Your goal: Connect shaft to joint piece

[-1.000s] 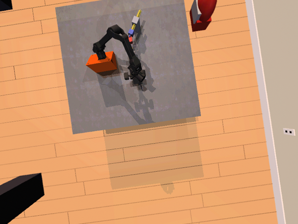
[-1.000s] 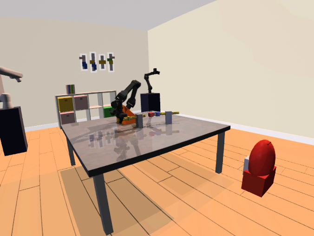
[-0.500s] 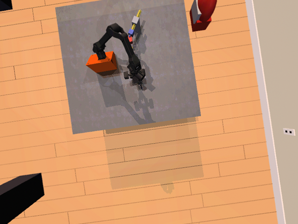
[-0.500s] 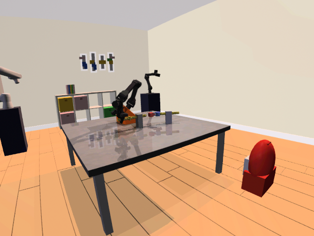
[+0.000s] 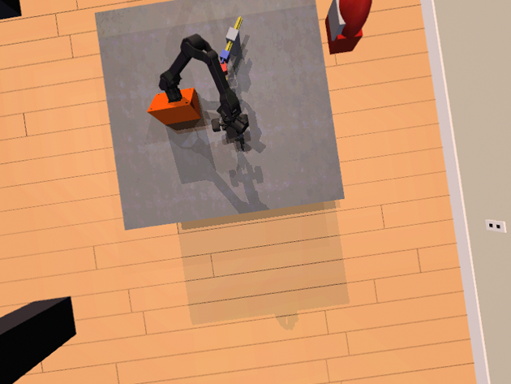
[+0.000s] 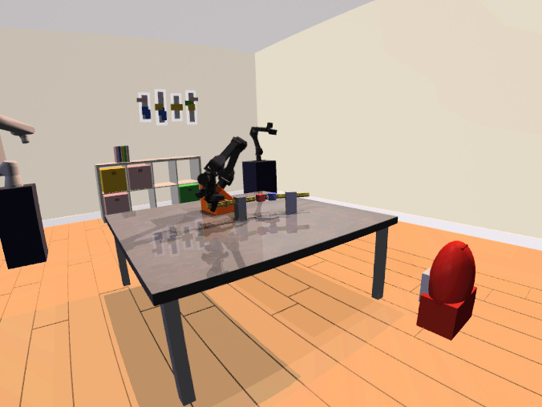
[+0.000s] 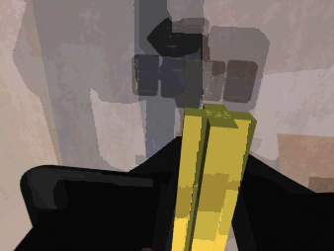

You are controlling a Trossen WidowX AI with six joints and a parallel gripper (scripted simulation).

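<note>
A square table (image 5: 293,156) (image 6: 262,244) with a grey stone-like top spreads beneath the gripper. On it a black robot arm (image 5: 215,72) (image 6: 228,159) rises from an orange base (image 5: 175,112) (image 6: 211,206), bends over and reaches down. Its gripper (image 5: 242,145) (image 6: 213,206) (image 7: 201,145) is closed on the sliding shaft (image 6: 225,203) (image 7: 224,158), a long yellow ribbed bar, gripped near its free end, with a fingertip on either side.

Just along the shaft from the gripper stands the block it slides in (image 6: 240,208), grey and upright. Farther out that way is the fixed shaft's block (image 5: 232,34) (image 6: 290,202), with a second yellow shaft (image 5: 238,22) (image 6: 303,195) through it. Between the blocks sit the small blue part of the joint (image 5: 224,55) (image 6: 272,196) and the red joint piece (image 5: 224,68) (image 6: 260,197), which nothing holds.

Pushing the shaft in looks like the step in hand. I would keep the grip firm and move straight along the shaft's own line, slowly, without lifting or twisting, so it does not bind in its block. Should it stop early, ease off and check the red opening's aim. The fingers should halt short of the near block.
</note>
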